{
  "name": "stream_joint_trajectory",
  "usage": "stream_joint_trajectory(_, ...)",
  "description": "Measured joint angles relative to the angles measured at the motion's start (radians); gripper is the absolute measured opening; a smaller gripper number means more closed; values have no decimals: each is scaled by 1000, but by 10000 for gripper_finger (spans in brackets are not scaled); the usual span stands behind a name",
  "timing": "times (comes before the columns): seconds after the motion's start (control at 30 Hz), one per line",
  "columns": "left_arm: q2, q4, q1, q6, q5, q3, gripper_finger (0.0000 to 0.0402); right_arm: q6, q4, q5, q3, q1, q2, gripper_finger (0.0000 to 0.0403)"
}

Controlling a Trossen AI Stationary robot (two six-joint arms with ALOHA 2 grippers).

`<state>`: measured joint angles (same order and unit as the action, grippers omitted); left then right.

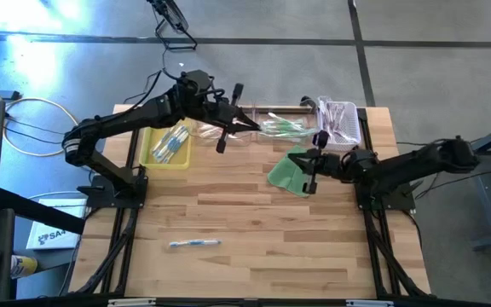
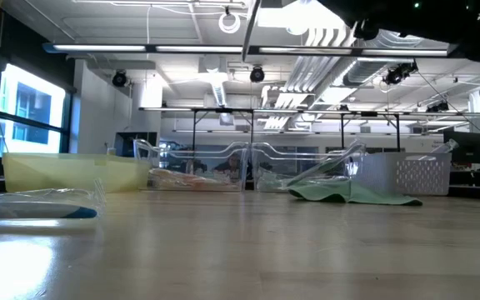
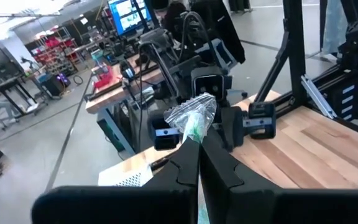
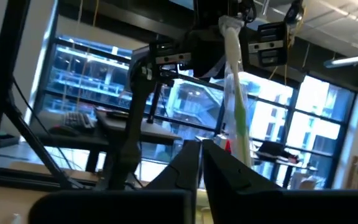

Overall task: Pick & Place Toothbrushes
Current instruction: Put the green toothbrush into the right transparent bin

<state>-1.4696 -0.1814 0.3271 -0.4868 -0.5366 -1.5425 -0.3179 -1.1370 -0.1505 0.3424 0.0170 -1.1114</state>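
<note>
High view: the left hand was raised near the twelve o'clock edge of the pale wooden plank surface, its fingers clenched on a green-and-white toothbrush in a crinkly clear wrapper. In the left wrist view the wrapper's bunched end stuck out just past the pressed-together fingertips, and in the right wrist view the same brush hung from that hand.

The right hand sat at about two o'clock, directly over the flat green cloth. Its fingers looked all but closed with nothing visibly between them, though the narrow gap was hard to judge.

More wrapped toothbrushes lay around the surface:
- a blue-and-white one alone toward seven o'clock, well apart from everything else
- several with blue and white parts inside the shallow yellow rectangular tray at ten o'clock
- purplish ones in the white perforated plastic basket at one o'clock

Between tray and basket, in the low view, stood two clear plastic bins along the far edge.
</note>
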Motion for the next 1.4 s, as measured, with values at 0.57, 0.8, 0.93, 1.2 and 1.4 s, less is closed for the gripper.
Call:
stream_joint_trajectory(0.57,-8,-5,-15,25,-30,0,0,-9,-40,-113,302,-55,-323,207)
stream_joint_trajectory(0.8,-8,-8,-14,24,-35,0,0,-1,-40,-96,346,-80,-362,199)
stream_joint_trajectory(0.93,-8,-8,-14,23,-35,0,0,-1,-39,-50,361,-90,-364,188)
stream_joint_trajectory(1.2,-8,-8,-14,21,-36,0,0,-1,-34,-3,371,-92,-364,131)
stream_joint_trajectory(1.4,-8,-8,-14,21,-38,0,0,-1,-34,19,371,-93,-364,71)
